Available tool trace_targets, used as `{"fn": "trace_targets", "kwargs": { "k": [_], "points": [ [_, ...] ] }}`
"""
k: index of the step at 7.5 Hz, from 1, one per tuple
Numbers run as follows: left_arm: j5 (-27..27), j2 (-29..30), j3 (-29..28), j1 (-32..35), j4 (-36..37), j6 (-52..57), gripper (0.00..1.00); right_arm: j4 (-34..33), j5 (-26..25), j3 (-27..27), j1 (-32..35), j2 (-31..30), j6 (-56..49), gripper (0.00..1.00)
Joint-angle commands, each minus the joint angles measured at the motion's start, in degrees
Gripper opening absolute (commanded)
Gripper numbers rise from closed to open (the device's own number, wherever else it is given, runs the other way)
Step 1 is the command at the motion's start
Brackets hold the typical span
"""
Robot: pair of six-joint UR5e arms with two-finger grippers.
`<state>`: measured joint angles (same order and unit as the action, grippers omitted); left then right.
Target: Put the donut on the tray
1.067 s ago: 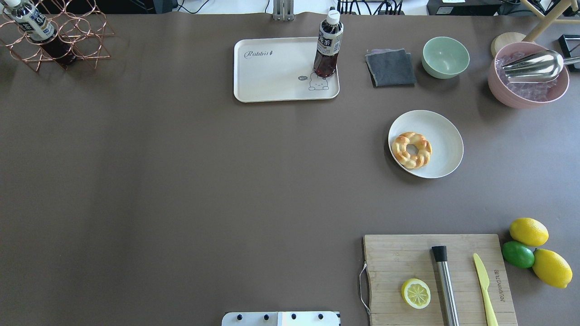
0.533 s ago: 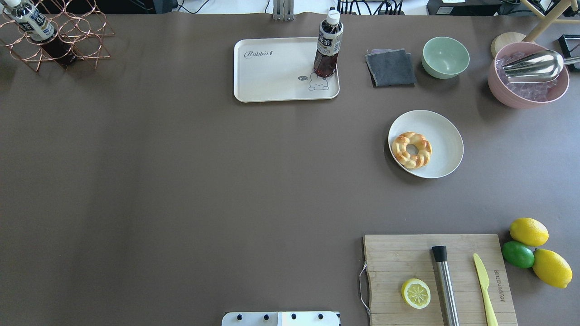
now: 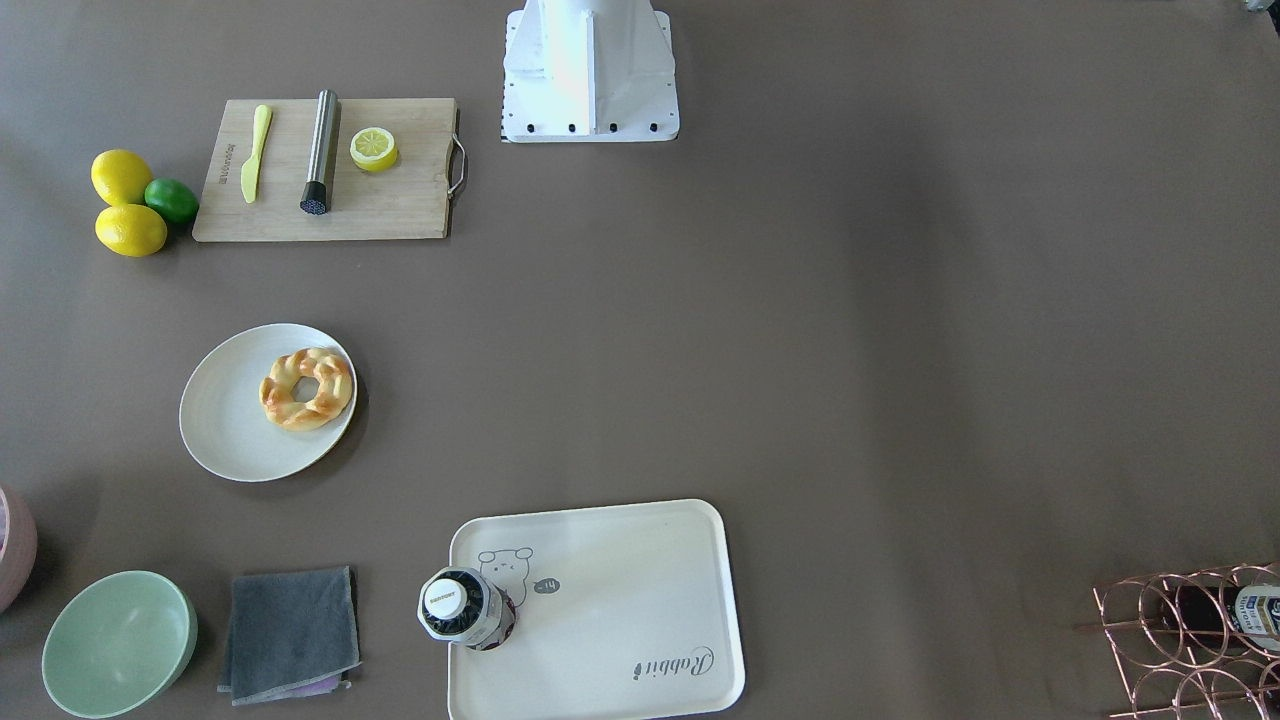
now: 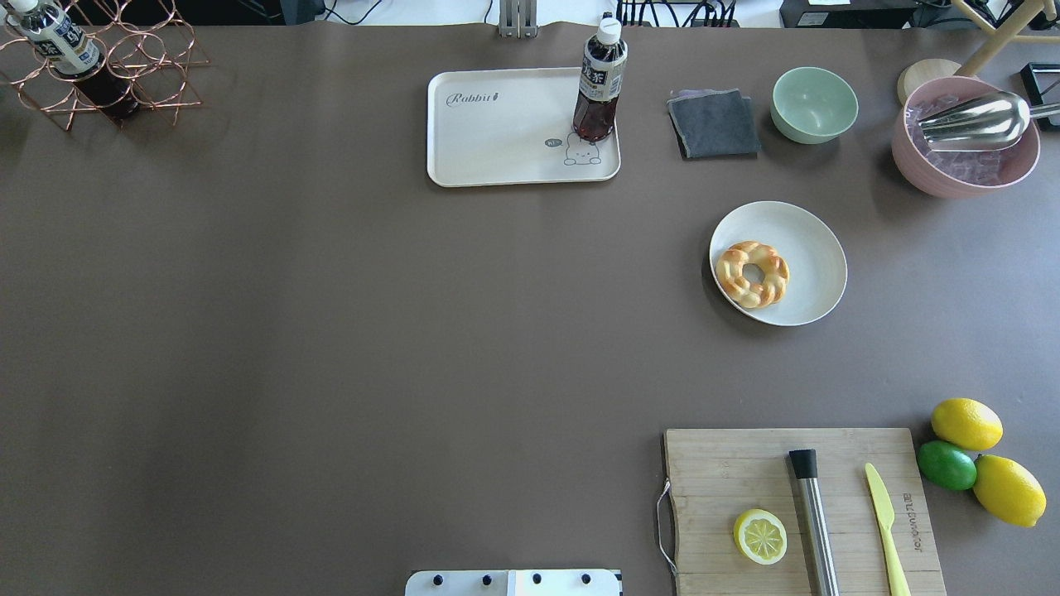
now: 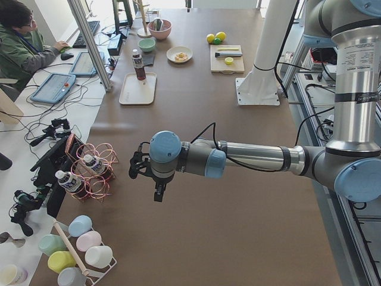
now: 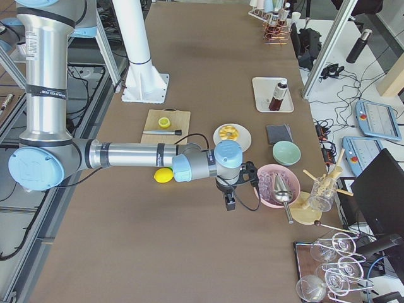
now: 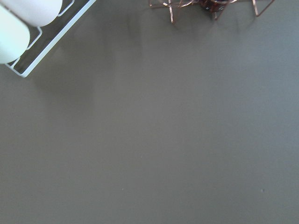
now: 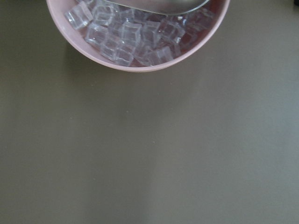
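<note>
The donut [image 4: 752,274], a golden twisted ring, lies on the left part of a round off-white plate [image 4: 807,240]; it also shows in the front view [image 3: 306,388]. The cream tray [image 4: 497,132] with "Rabbit" script and a bear drawing lies at the table's far middle, also in the front view [image 3: 630,600]. A tea bottle [image 4: 599,83] stands on its right corner. My left gripper [image 5: 158,192] hovers over the table's left end near the wire rack. My right gripper [image 6: 230,201] hovers at the right end beside the pink bowl. Both are open.
A grey cloth [image 4: 714,122], a green bowl [image 4: 814,104] and a pink bowl of ice with a metal scoop [image 4: 965,136] stand at the far right. A cutting board [image 4: 799,509] holds a lemon half, a metal bar and a knife. A copper wire rack [image 4: 99,66] stands far left.
</note>
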<state>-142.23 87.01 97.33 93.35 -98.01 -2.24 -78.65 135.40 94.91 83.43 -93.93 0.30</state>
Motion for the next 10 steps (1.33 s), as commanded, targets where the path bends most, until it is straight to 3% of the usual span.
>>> {"fn": "trace_targets", "kwargs": {
  "k": [1,2,5,6,8,10],
  "points": [
    [-5.7,-0.3,-1.2,-0.4,-8.4,-3.7,0.99,0.2,1.2,1.1,-10.7,6.4,15.8,1.0],
    [-5.6,-1.5,-2.1,-1.0,-13.3,-4.3,0.99,0.2,1.1,1.0,-15.4,9.6,22.3,1.0],
    [-6.0,2.3,-2.0,-5.4,-13.9,-8.6,0.98,2.3,-3.6,2.3,-23.4,13.0,32.6,1.0],
    [-6.0,2.6,-1.9,-6.3,-16.0,-11.6,0.98,6.6,-3.7,1.5,-24.2,11.9,35.6,1.0],
    [-5.8,2.5,-2.0,-6.7,-20.4,-15.7,0.98,23.5,-3.7,-8.1,-24.8,10.8,40.6,0.97],
    [-5.6,2.5,-2.1,-6.8,-20.5,-15.5,0.98,28.5,-4.3,-9.4,-27.5,12.5,53.2,0.77]
  ]
}}
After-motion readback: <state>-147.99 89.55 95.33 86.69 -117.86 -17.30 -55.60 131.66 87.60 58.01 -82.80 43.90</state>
